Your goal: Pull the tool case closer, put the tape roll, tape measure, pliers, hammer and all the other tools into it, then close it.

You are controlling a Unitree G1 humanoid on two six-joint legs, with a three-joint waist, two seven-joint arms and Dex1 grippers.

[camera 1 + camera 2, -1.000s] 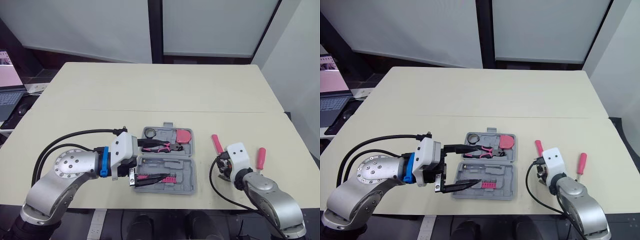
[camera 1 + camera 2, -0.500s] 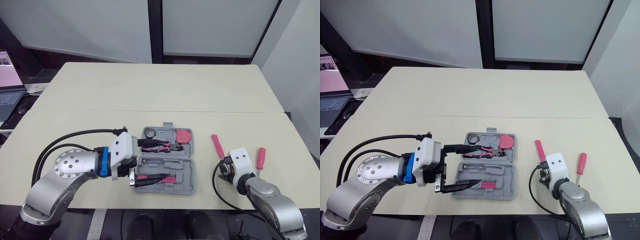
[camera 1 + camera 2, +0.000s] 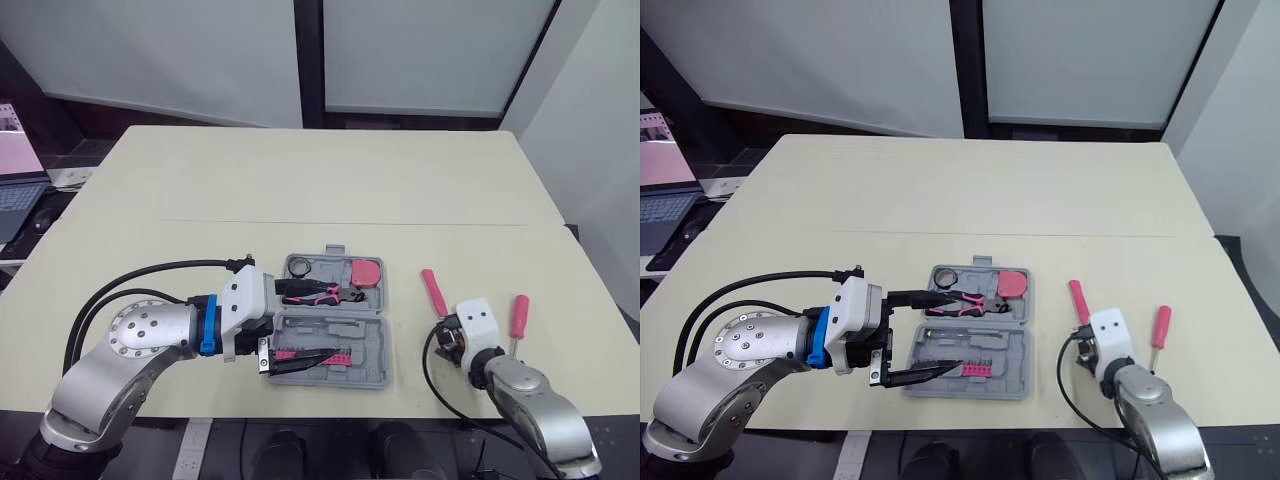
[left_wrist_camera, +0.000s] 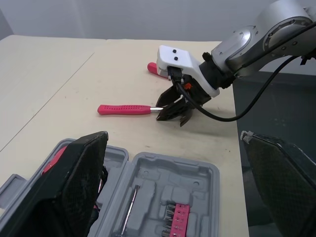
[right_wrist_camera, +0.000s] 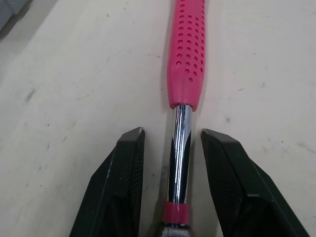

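Chrome is what the right gripper (image 5: 173, 132) is lined up on. Its fingers (image 5: 123, 182) sit either side of the shiny shaft of the hammer (image 5: 188, 54), just short of the pink grip, with a sliver of gap on both sides, so nothing is pinched. The hammer lies flat on the beige table (image 3: 300, 190), to the right of the tool case (image 3: 372, 340). A red-handled screwdriver (image 3: 519, 315) lies just right of that gripper.

The case lies open near the table's front edge. The left gripper (image 3: 326, 318) reaches in from the case's left side, fingers spread wide and holding nothing. One finger is over the near half by the pink bit strip (image 3: 340, 356), the other over the far half. That far half holds the pliers (image 3: 328, 293), tape roll (image 3: 302, 266) and tape measure (image 3: 368, 271).
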